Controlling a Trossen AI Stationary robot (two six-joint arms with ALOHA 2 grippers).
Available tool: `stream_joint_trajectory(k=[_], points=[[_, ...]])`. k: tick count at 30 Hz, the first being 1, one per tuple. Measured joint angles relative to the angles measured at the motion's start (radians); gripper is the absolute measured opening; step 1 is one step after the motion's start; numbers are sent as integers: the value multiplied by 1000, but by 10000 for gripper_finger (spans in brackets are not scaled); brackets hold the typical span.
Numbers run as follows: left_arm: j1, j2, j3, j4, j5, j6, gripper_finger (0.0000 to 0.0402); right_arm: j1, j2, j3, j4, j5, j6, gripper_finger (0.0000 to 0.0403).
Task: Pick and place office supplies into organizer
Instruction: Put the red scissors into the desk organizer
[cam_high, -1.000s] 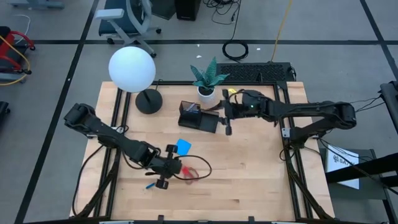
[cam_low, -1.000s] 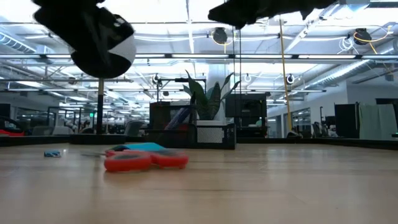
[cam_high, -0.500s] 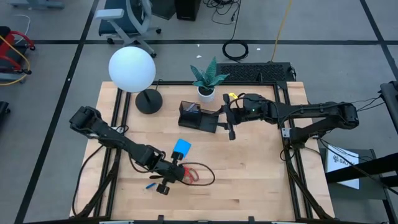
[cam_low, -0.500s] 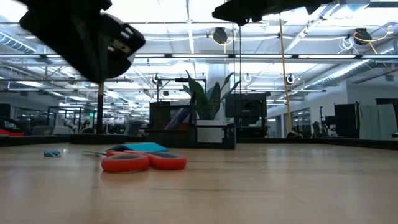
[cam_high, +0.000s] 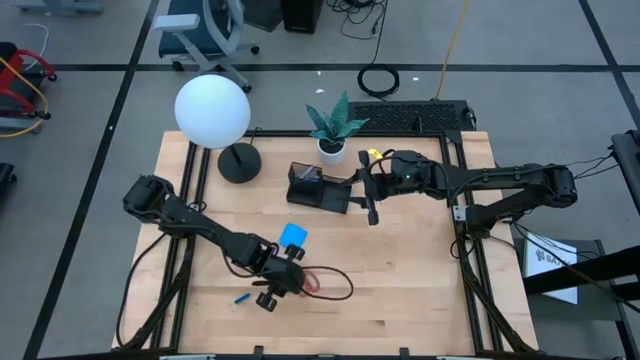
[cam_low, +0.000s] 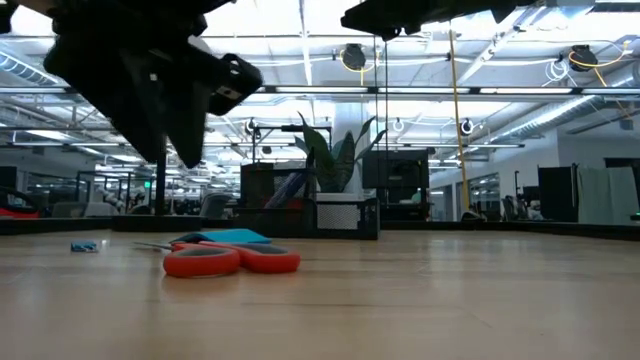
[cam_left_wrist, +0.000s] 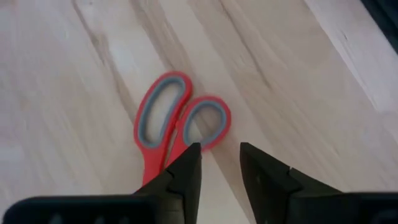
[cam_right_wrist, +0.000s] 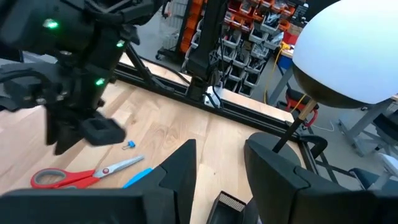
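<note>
- Seen from above, lower left of centre: left gripper low over the table, right at the handle end of the red-handled scissors; blades hidden under the wrist, finger spread not readable from this height.
- Just above that spot: bright blue note pad flat on the wood; lower left of it, a tiny blue piece.
- Upper middle: black organizer beside the white plant pot, with the lamp base and its white globe toward the upper left.
- Right of the organizer: right gripper at its edge, fingers pointing toward the left of the frame.
- Low view, lower left: scissors lying flat, red loops toward the camera, note pad just behind, tiny blue piece far left.
- Upper left of that frame: dark bulk of the left arm hanging above the scissors, clear of them; fingers not distinguishable.
- Centre background: organizer with the plant rising behind it.
- Left wrist view, bottom centre: left gripper with fingers parted, a narrow strip of wood showing between them, nothing pinched.
- Centre of that frame: scissors on the wood, two red-and-grey loops just beyond the fingertips, the left finger overlapping the shank.
- Right wrist view, bottom centre: right gripper with fingers apart, nothing between them.
- Lower left of that frame: scissors on the table, left gripper directly above them; white globe at upper right.
</note>
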Motion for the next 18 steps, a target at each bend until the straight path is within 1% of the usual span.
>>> stream_joint_trajectory(k=[5, 8, 12, 15, 18], points=[[-11, 72, 80, -66, -30, 49, 115, 0, 0, 0, 0, 1, -1, 126], [-19, 141, 133, -169, -58, 69, 113, 0, 0, 0, 0, 2, 0, 126], [-25, 217, 200, -250, -105, 93, 113, 0, 0, 0, 0, 3, 1, 126], [-26, 255, 224, -256, -109, 99, 113, 0, 0, 0, -2, 3, 2, 126], [-25, 264, 236, -256, -106, 98, 113, 0, 0, 0, -3, 4, 2, 126]])
